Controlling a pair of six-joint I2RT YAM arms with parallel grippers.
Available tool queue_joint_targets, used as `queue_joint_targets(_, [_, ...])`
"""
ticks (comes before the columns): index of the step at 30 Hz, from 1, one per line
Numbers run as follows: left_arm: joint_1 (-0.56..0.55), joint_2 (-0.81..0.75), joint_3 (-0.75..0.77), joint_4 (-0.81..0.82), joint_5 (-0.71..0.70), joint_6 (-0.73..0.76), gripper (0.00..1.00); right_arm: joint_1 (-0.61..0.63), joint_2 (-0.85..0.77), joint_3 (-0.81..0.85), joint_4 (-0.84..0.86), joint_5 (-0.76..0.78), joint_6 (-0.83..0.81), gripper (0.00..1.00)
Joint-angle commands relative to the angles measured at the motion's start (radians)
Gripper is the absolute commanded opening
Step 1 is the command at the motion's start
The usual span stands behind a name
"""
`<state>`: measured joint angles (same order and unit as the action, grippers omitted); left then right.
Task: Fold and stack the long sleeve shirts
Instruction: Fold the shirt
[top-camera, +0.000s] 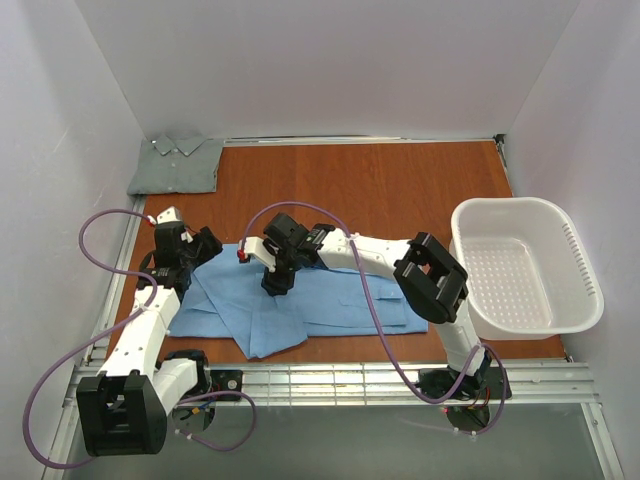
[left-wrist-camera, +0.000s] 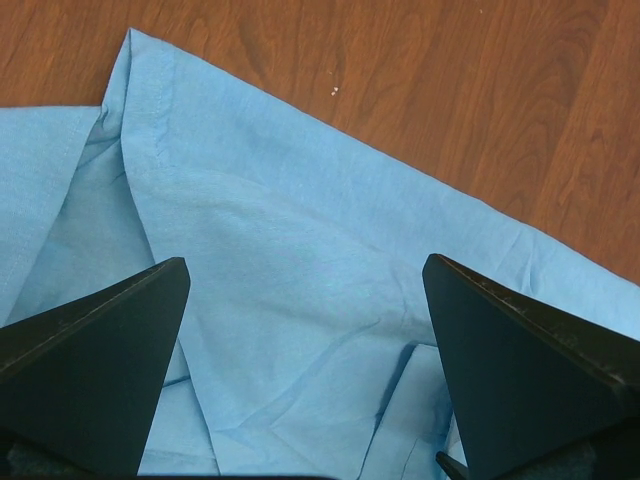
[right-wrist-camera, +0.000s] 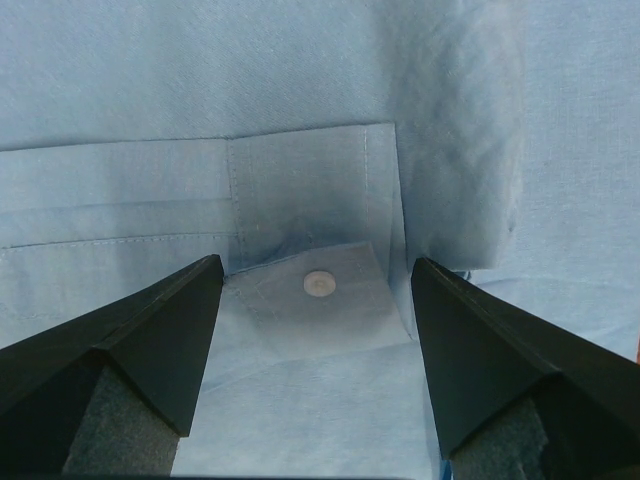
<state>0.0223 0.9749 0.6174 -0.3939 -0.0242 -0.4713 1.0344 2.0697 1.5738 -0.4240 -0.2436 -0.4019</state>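
Your left gripper (left-wrist-camera: 305, 275), jaws apart, hangs over the blue shirt (top-camera: 340, 305); your right gripper (right-wrist-camera: 316, 262), also spread, over its button (right-wrist-camera: 318, 284). The grey shirt (top-camera: 178, 166) lies folded far left.

From above, the right gripper (top-camera: 277, 284) is hiding part of the light blue shirt (top-camera: 335, 305) — both wrist views are cropping it.

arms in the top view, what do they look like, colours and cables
Both the left arm and right arm have white links with chunky black joint housings, and a thin purple cable loops along each. The left tool and right tool have black wedge-shaped fingers.
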Motion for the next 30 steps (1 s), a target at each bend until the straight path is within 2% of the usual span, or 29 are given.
queue_joint_targets(1, [-0.001,-0.012,0.016,0.015,-0.028,0.007,0.90,0.003,0.013,0.048,0.001,-0.032,-0.035,0.72])
queue_joint_targets(4, [-0.002,-0.010,0.015,0.017,-0.029,0.008,0.89,0.001,0.035,0.054,-0.016,-0.040,-0.038,0.72])
queue_joint_targets(8, [-0.002,-0.008,0.013,0.020,-0.025,0.010,0.89,0.001,0.032,0.048,-0.041,-0.059,-0.037,0.64])
queue_joint_targets(11, [-0.002,-0.010,0.013,0.021,-0.022,0.010,0.88,0.003,0.009,0.029,-0.047,-0.059,-0.034,0.48])
queue_joint_targets(15, [-0.002,-0.008,0.012,0.023,-0.019,0.011,0.88,0.004,-0.034,-0.003,-0.048,-0.072,-0.026,0.34])
queue_joint_targets(16, [-0.004,-0.010,0.013,0.023,-0.020,0.013,0.88,0.003,-0.040,-0.008,-0.051,-0.072,-0.020,0.18])
queue_joint_targets(18, [-0.002,-0.010,0.013,0.024,-0.022,0.013,0.88,0.004,-0.056,-0.015,-0.055,-0.080,-0.017,0.09])
queue_joint_targets(22, [-0.002,-0.012,0.012,0.024,-0.023,0.014,0.88,0.003,-0.080,-0.032,-0.056,-0.085,-0.012,0.01])
queue_joint_targets(30, [-0.002,-0.015,0.010,0.026,-0.025,0.014,0.87,0.009,-0.181,-0.077,-0.052,-0.091,0.038,0.01])
